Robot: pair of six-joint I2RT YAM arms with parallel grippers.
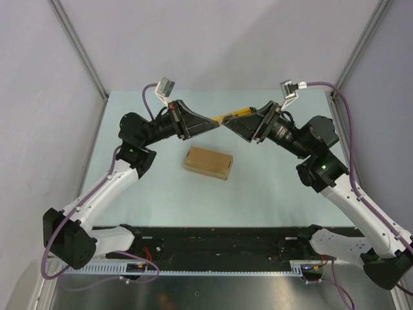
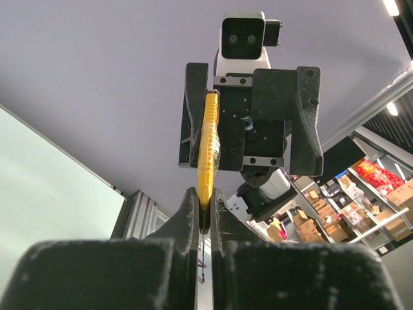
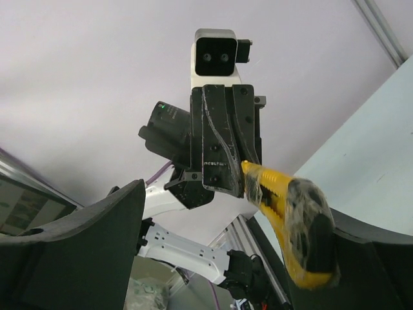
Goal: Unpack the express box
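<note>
The express box (image 1: 208, 162), a flat brown carton with its lid closed, lies on the pale table (image 1: 161, 206) below both raised grippers. It shows in neither wrist view. My left gripper (image 1: 210, 126) is shut on one end of a yellow-and-black utility knife (image 1: 232, 115); the left wrist view shows its fingers (image 2: 187, 216) clamping the knife (image 2: 208, 148). My right gripper (image 1: 248, 126) faces it with jaws wide open. In the right wrist view the knife (image 3: 293, 216) lies against one right finger (image 3: 361, 258), and the left gripper (image 3: 232, 161) holds its far end.
Grey enclosure walls with aluminium posts (image 1: 80, 48) ring the table. A black rail (image 1: 213, 242) with both arm bases runs along the near edge. The left wrist view shows shelves of goods (image 2: 361, 200) outside the cell.
</note>
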